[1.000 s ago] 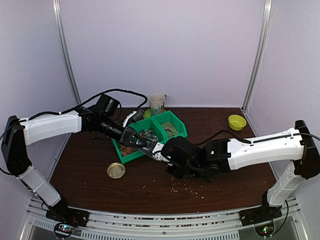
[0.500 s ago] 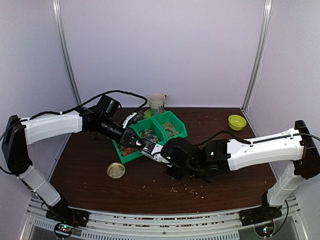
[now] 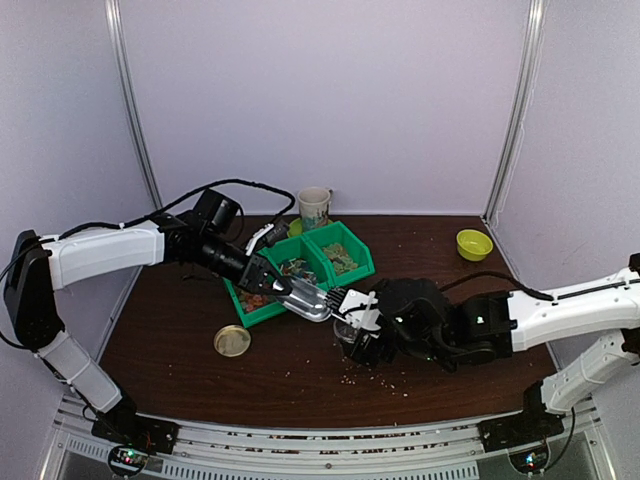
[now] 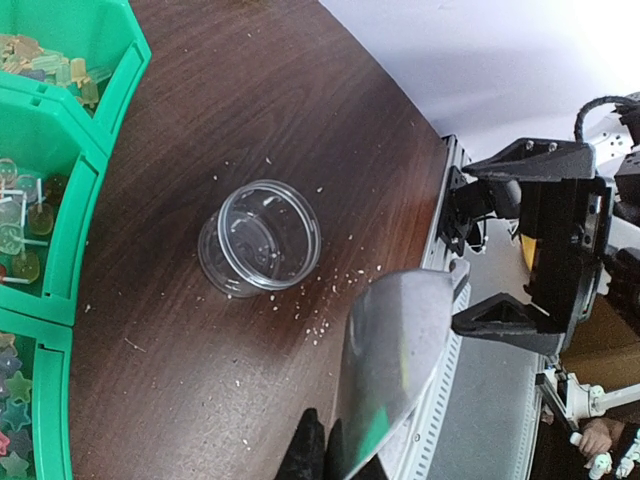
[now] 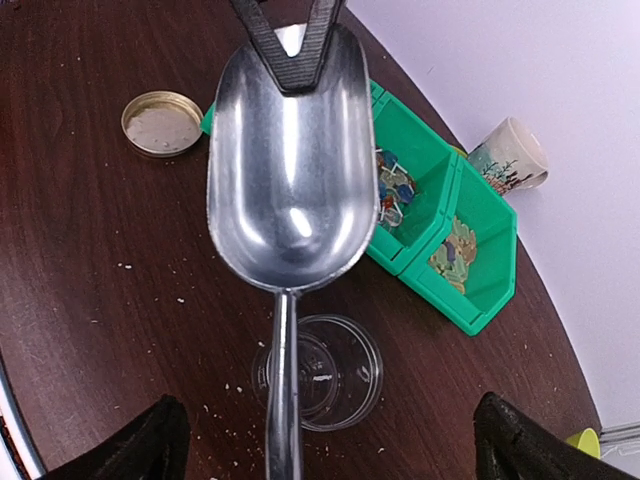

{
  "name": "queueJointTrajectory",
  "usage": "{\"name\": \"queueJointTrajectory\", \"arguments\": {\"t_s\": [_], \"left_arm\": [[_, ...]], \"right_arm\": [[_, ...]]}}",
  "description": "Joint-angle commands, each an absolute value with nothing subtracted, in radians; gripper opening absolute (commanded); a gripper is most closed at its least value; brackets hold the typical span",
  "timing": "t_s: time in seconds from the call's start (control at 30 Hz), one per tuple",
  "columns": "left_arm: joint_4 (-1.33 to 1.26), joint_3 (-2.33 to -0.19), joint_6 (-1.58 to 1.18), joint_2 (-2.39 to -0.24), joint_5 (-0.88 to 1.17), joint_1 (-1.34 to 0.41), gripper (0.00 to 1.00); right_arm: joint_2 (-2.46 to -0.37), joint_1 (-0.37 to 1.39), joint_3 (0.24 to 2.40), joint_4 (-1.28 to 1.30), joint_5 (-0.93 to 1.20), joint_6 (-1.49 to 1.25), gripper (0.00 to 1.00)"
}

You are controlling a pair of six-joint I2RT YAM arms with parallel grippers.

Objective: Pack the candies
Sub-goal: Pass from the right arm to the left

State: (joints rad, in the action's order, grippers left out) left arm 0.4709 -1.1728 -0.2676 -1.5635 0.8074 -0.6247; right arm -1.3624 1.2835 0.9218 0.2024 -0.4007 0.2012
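Observation:
The candies [image 5: 395, 187] lie in the compartments of green bins [image 3: 262, 308], and more candies [image 4: 18, 228] show at the left edge of the left wrist view. My left gripper [image 3: 276, 286] is shut on the front rim of an empty metal scoop [image 5: 285, 180], holding it above the table. The scoop's handle [image 5: 283, 400] runs between the spread fingers [image 5: 150, 445] of my right gripper [image 5: 328, 440], which is open and not touching it. A clear empty jar [image 4: 260, 238] stands on the table right under the handle.
A round tan lid [image 3: 232, 341] lies left of the jar near the bins. A patterned cup [image 3: 314, 207] stands behind the bins and a yellow bowl [image 3: 474, 244] at the far right. Pale crumbs [image 3: 375, 375] are scattered on the dark table.
My right gripper has opened, let go of the scoop's handle and drawn back to the right. My left gripper has closed on the scoop's rim and now holds it alone.

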Motion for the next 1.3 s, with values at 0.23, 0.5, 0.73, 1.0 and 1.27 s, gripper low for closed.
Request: {"name": "queueJointTrajectory", "arguments": {"t_s": [0.23, 0.5, 0.73, 1.0, 1.27], "left_arm": [[0.388, -1.188, -0.275, -1.530, 0.900, -0.625, 0.00], [0.360, -1.178, -0.312, -1.536, 0.941, -0.625, 0.00], [0.320, -1.166, -0.365, -1.557, 0.989, -0.624, 0.00], [0.332, -1.176, -0.362, -1.567, 0.995, -0.625, 0.00], [0.348, -1.178, -0.364, -1.580, 0.982, -0.623, 0.00]], "right_arm": [[-1.115, 1.287, 0.562, -0.433, -0.267, 0.366, 1.00], [-1.178, 1.317, 0.583, -0.490, -0.312, 0.405, 0.99], [-1.256, 1.333, 0.638, -0.453, -0.329, 0.470, 0.74], [-1.295, 1.350, 0.632, -0.523, -0.426, 0.521, 0.59], [-1.302, 1.351, 0.632, -0.528, -0.453, 0.568, 0.31]]}}
